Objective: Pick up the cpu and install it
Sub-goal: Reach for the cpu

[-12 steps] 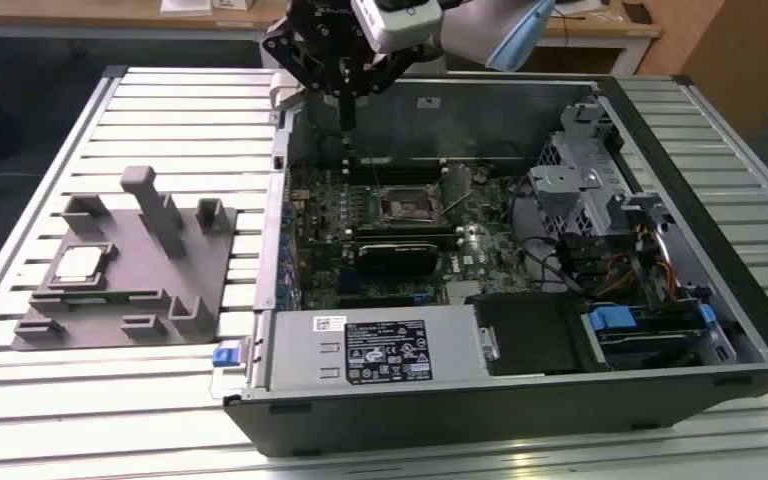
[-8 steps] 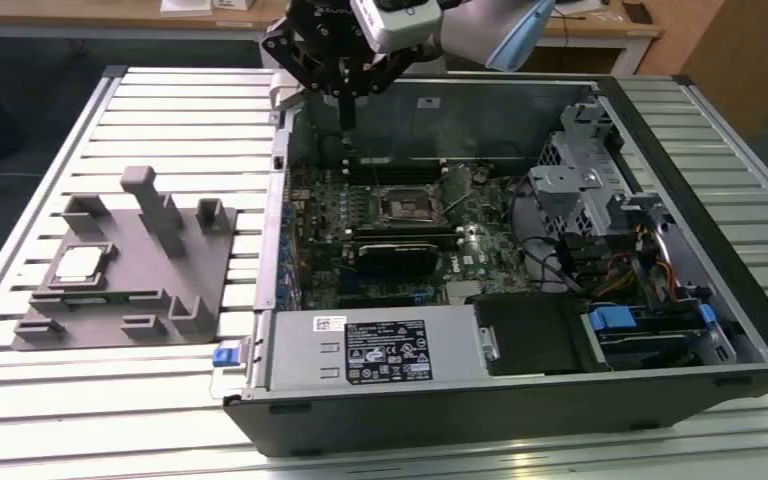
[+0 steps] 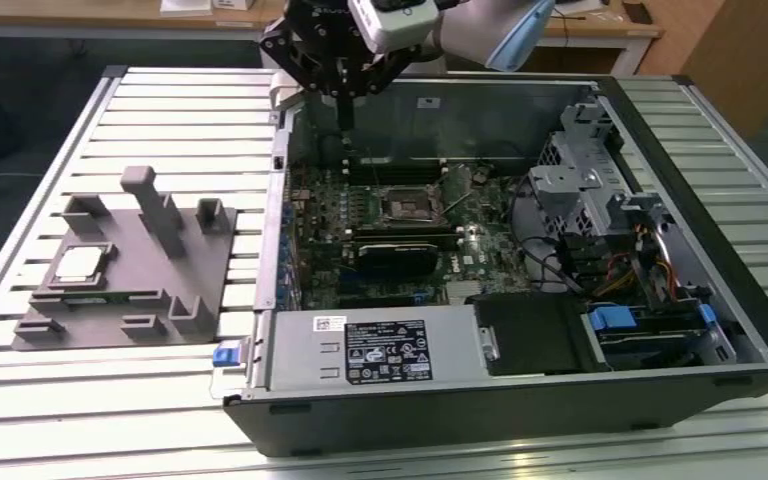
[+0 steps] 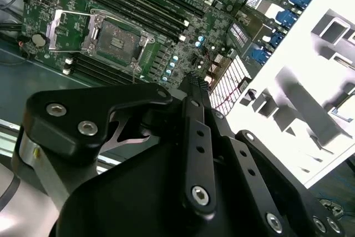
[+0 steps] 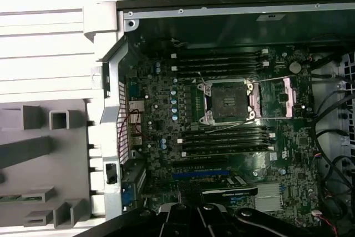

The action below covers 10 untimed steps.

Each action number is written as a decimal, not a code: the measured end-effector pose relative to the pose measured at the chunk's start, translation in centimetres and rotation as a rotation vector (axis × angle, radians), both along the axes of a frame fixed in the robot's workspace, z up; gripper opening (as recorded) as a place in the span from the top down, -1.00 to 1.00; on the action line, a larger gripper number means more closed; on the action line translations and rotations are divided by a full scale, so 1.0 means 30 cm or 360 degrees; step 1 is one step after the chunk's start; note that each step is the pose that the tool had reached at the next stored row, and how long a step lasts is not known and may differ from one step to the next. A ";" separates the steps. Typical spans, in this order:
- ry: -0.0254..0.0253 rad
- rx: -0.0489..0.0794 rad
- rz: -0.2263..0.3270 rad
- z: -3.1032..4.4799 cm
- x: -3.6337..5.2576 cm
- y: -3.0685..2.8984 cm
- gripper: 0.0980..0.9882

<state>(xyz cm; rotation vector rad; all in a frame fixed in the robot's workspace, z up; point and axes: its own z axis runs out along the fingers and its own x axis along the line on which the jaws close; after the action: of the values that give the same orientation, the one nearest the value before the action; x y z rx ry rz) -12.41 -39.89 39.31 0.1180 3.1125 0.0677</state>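
Aluminium slat table (image 3: 117,420) carries everything. Black computer case (image 3: 491,420) lies on it, open side up.

Grey tray (image 3: 137,275) sits outside the case, just beside its wall at the exterior view's left, with posts standing upright.

Green motherboard (image 3: 478,260) lies flat on the case floor. Grey white-labelled box (image 3: 371,350) is inside the case, against the wall nearest the exterior camera.

Gripper (image 3: 347,122) hangs above the case's open side. It is near the wall opposite that box, toward the tray-side corner, and clear of the board. Fingers (image 4: 194,90) look pressed together with nothing between them, so it carries no load.

Socket (image 5: 228,101) is roughly mid-case on the motherboard, between memory slot banks. Its metal frame is swung open and the contact field is exposed in both wrist views.

The cpu (image 3: 77,263) is outside the case, lying flat in a recess of the tray on the side away from the case wall. Pale metal top faces up. It is well apart from the gripper.
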 end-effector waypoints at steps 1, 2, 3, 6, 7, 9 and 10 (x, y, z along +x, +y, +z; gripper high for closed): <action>0.00000 0.0000 0.0000 0.000 -0.001 0.000 0.98; 0.00001 0.0000 0.0000 0.000 -0.001 0.000 0.98; 0.00000 0.0000 0.0000 0.000 -0.002 0.000 0.98; 0.00000 0.0000 0.0000 0.000 -0.004 0.000 0.98; 0.00000 0.0000 0.0000 0.000 -0.005 0.000 0.98; 0.00000 0.0000 0.0000 -0.001 -0.007 0.000 0.98; 0.00001 0.0000 0.0000 -0.001 -0.008 0.000 0.98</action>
<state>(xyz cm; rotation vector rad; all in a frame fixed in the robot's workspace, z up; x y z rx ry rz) -12.64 -39.89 39.29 0.1180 3.1125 0.0677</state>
